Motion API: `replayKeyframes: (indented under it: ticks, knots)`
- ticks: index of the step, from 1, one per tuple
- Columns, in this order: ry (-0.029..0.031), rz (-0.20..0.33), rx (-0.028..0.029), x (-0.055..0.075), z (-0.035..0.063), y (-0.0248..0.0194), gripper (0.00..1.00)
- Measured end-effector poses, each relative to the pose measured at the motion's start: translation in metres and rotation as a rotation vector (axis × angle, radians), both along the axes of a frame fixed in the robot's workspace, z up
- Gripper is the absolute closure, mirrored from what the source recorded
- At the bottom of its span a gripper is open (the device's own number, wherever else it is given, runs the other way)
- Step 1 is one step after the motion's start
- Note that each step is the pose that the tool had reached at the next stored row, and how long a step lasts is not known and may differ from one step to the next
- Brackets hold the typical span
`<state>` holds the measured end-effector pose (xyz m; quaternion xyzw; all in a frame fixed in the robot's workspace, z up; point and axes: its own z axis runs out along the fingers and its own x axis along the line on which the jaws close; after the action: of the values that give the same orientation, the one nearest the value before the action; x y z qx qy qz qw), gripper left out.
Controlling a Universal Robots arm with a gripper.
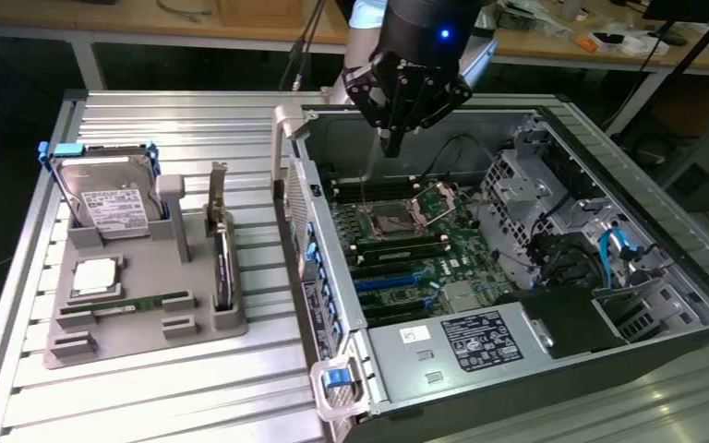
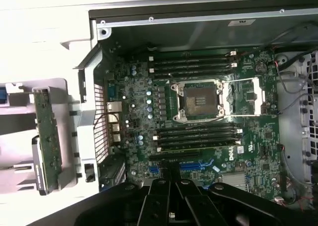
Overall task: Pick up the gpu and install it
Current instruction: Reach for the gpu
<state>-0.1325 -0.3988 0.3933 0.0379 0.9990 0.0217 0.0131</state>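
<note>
Gripper: we see the black robot gripper (image 1: 390,143) hanging above the far part of the open case, its fingers pressed together and holding nothing.
Gpu: the thin, dark, flat gpu card with a silver metal bracket (image 1: 222,263) stands on edge in a slot of the grey plastic parts holder (image 1: 145,337). It is on the exterior view's left, well apart from the gripper.
Progress: we judge the task barely begun. The card is not yet picked up, and both the grasp and the install are left to do.
Install site: the green motherboard (image 1: 404,242) lies exposed inside the open black and silver computer case (image 1: 700,305). Its blue and black expansion slots (image 1: 391,277) are empty, and so is the square processor socket (image 1: 394,220).
Wrist view: we look down past the closed gripper (image 2: 171,186) onto the motherboard (image 2: 198,116). The card (image 2: 47,136) stands outside the case wall.
Other parts: the holder also carries a silver hard drive with a white label (image 1: 106,198), a square silver processor chip (image 1: 96,275) and a narrow green memory stick (image 1: 133,303).
Surface: holder and case sit side by side on a ribbed silver aluminium table (image 1: 145,406).
Room: beyond the far edge we see pale wooden workbenches (image 1: 269,18) with cables and small clutter on them.
</note>
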Motion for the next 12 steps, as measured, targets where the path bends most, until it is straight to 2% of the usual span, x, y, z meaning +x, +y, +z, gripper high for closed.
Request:
replayKeyframes:
  ticks: [5, 12]
  knots:
    - [0.0001, 0.0, -0.0001, -0.013, 0.0, 0.0, 0.89]
    - [0.0001, 0.0, 0.0001, -0.041, -0.0002, 0.0, 0.89]
